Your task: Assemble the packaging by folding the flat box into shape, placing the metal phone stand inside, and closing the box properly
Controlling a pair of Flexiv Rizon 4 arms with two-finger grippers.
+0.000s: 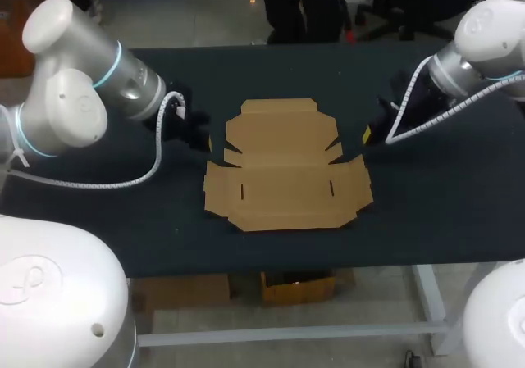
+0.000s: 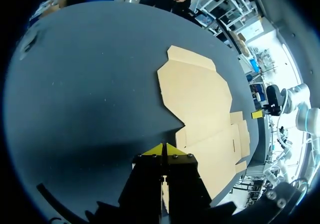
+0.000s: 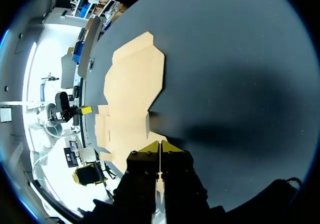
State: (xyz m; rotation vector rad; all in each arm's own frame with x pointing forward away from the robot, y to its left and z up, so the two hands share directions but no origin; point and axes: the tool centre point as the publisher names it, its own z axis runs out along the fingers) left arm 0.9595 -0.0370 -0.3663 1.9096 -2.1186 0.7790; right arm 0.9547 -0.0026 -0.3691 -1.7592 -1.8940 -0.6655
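Currently the flat box [image 1: 287, 167] is lying unfolded w/ flaps spread, approx. mid-table [image 1: 426, 212] on the dark top. The left gripper [image 1: 205, 143] is hanging just beside the box's left edge and the right gripper [image 1: 368, 134] just beside its right edge. In the wrist views both the left gripper [image 2: 164, 148] and the right gripper [image 3: 160, 145] are showing their yellow tips pressed together w/ nothing btwn them, i.e. fingers closed & empty, each pointing at the near side of the cardboard.
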